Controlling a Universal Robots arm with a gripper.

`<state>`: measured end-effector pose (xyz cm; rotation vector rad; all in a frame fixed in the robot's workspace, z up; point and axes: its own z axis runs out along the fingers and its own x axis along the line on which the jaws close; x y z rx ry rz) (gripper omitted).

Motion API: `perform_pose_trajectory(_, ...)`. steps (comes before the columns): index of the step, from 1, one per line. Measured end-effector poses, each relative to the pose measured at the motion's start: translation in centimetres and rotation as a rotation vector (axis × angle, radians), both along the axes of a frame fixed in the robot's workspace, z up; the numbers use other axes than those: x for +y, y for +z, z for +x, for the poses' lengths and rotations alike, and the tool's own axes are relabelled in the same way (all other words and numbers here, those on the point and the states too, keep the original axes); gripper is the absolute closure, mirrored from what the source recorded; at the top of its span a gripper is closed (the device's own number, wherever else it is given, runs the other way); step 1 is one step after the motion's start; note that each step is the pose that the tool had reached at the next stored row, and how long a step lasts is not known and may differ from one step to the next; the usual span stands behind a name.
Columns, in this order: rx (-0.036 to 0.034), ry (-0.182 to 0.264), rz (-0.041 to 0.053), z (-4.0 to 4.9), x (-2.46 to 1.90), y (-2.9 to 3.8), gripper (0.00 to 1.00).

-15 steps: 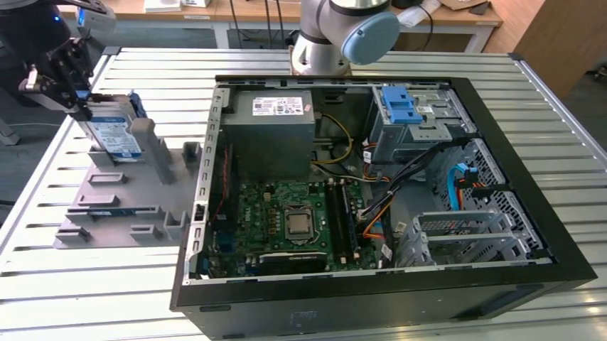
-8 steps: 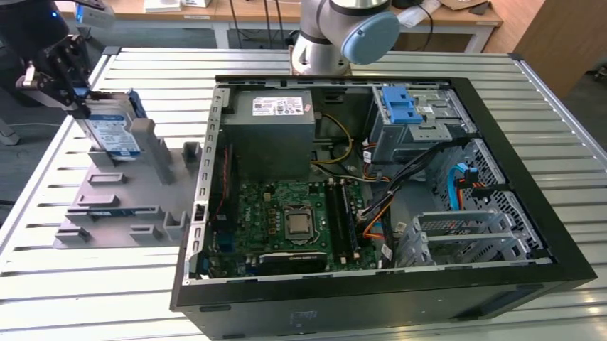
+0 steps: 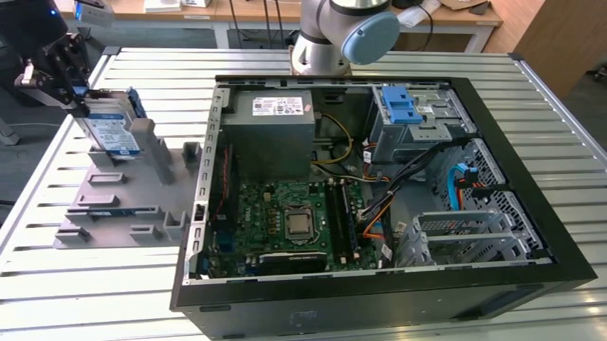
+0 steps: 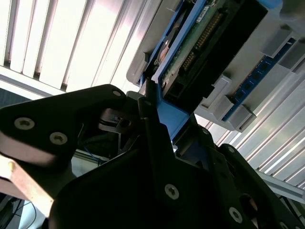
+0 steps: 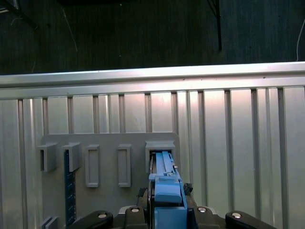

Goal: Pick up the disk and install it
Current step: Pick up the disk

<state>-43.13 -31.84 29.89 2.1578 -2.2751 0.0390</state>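
Well apart from the pincer [image 3: 79, 106], toward the exterior view's right: open computer case [image 3: 531, 234]; directly beneath the pincer: grey holder fixture [image 3: 114, 213]. Clamped between the fingers by its upper blue rail: the disk [image 3: 112, 131], upright, lower end at a fixture slot. Treat as probably rigid, fairly heavy, smooth and shock-sensitive; grip on the rails, not the exposed circuit board.

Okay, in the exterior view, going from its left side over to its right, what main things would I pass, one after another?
gripper → disk → grey power-supply box → blue latch → the computer case's far wall
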Motion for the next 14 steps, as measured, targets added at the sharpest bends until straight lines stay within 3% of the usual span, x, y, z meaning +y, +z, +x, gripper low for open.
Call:
perform_pose_trajectory(11,0.0,0.0,0.0,0.0,0.0,-0.3,0.62)
perform_pose_trajectory(12,0.0,0.0,0.0,-0.01,0.0,-0.39,0.56)
perform_pose_trajectory(14,0.0001,0.0,-0.0001,-0.08,-0.03,-0.53,0.56)
